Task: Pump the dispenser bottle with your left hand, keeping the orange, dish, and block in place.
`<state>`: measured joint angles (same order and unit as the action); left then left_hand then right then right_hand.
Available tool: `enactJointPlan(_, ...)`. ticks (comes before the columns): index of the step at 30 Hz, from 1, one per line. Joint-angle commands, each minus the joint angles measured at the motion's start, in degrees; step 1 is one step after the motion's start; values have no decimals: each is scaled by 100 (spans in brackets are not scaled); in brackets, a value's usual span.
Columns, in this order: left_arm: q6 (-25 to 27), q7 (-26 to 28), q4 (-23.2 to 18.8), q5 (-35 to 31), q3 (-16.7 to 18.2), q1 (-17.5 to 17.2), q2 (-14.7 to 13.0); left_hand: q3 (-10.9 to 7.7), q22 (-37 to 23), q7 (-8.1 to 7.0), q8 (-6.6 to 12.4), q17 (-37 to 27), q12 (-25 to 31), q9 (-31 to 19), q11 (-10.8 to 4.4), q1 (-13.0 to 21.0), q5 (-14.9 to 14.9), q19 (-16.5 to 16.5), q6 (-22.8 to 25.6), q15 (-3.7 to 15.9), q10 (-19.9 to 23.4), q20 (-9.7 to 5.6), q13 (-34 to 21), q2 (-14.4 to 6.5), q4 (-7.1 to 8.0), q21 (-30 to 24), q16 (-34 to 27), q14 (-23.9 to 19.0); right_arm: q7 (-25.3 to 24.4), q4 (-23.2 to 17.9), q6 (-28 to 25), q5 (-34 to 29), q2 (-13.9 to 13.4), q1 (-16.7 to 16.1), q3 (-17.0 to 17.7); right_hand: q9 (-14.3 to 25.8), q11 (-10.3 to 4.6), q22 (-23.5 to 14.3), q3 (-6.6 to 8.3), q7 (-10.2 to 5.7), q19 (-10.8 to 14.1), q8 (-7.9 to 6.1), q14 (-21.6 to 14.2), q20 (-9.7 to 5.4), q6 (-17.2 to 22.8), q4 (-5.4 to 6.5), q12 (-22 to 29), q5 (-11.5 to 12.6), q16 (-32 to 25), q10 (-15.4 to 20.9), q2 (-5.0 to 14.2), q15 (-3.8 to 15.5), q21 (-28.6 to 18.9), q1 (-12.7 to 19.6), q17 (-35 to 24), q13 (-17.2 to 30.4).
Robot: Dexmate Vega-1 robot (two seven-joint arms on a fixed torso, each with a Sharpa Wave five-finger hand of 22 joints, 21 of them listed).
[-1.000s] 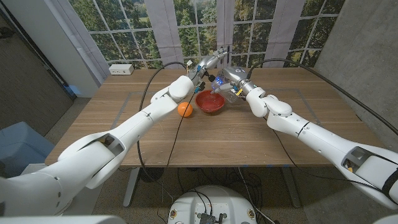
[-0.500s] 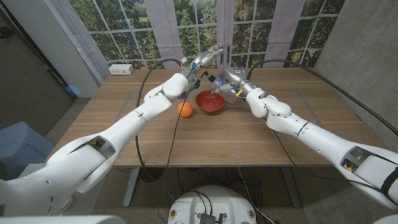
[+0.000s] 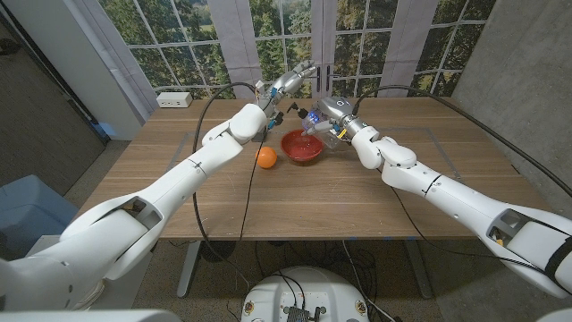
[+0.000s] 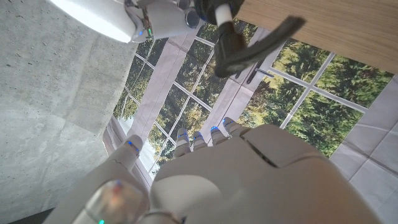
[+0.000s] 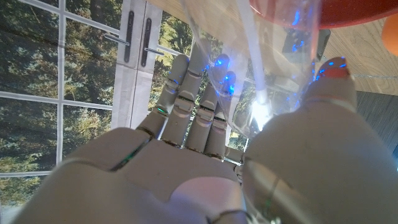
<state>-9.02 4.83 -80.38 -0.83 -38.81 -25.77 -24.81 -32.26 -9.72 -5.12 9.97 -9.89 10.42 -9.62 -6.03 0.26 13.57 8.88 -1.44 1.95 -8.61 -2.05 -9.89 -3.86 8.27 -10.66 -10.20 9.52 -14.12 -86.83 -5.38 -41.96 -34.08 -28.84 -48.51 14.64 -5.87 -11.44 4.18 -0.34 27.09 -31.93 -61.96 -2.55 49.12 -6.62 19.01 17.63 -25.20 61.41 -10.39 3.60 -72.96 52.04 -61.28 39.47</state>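
Left hand (image 3: 288,82): raised above the far worktop (image 3: 357,192), arm stretched long; fingers (image 4: 186,140) apart, holding nothing. Right hand (image 3: 327,114): wrapped around the clear dispenser bottle (image 5: 267,68), just behind the red dish (image 3: 302,145). Orange (image 3: 265,156): on the worktop, just left of the dish. Bottle visible in the right hand in the head view; pump head visible too.
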Motion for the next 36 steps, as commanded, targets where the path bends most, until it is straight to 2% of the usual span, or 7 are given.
enactJointPlan(1,-319,-216,395,246,-59,85,203,40,-12,-27,22,5,40,-5,6,22,27,-26,8,241,-30,-158,-8,-135,2,-41,-13,203,30,-58,-46,-20,6,1,-5,14,-317,-14,-41,-541,-11,-45,-794,-921,573,1,-26,23,5,322,1767,933,-47,1791,-20,19)
enactJointPlan(9,-318,-240,539,216,-157,126,310,50,-13,-31,20,4,36,-5,-4,19,29,-21,3,240,-40,-156,-8,-137,6,-37,-8,211,81,-162,-45,-16,-41,-27,17,14,-308,-7,-54,-542,-21,-39,-794,-921,572,5,-34,25,12,327,1773,932,-63,1798,-41,29)
enactJointPlan(13,-329,-173,558,41,-239,159,312,55,-13,-33,18,3,34,-5,-8,18,31,-16,-3,247,-48,-157,-8,-140,8,-35,-4,221,347,-281,-166,54,-54,-30,45,13,-299,-3,-63,-536,-27,-42,-792,-921,587,6,-42,26,17,328,1770,931,-70,1801,-52,27)
enactJointPlan(15,-348,-244,614,98,-249,179,344,57,-13,-33,16,3,34,-5,-6,17,31,-17,-11,247,-47,-163,-8,-140,8,-35,-3,222,221,-295,-205,-71,-57,-54,21,13,-296,-1,-68,-538,-31,-43,-791,-920,591,6,-39,27,19,334,1767,930,-72,1801,-55,34)
enactJointPlan(26,-450,-147,788,-70,-370,237,476,68,-13,-28,7,3,29,-5,4,18,34,11,-46,252,-66,-170,-9,-146,9,-23,5,244,295,-398,-168,-35,-72,-68,59,8,-287,12,-100,-530,-55,-44,-821,-916,622,9,-32,37,16,371,1754,929,-84,1809,-91,58)
enactJointPlan(36,-739,-300,1155,200,-369,269,675,76,-13,-15,0,3,26,-5,2,21,37,14,-75,252,-77,-174,-9,-151,8,-22,7,254,310,-364,-227,-87,-6,-34,40,5,-273,17,-122,-527,-62,-40,-845,-914,628,12,-38,48,11,394,1751,928,-98,1817,-117,59)
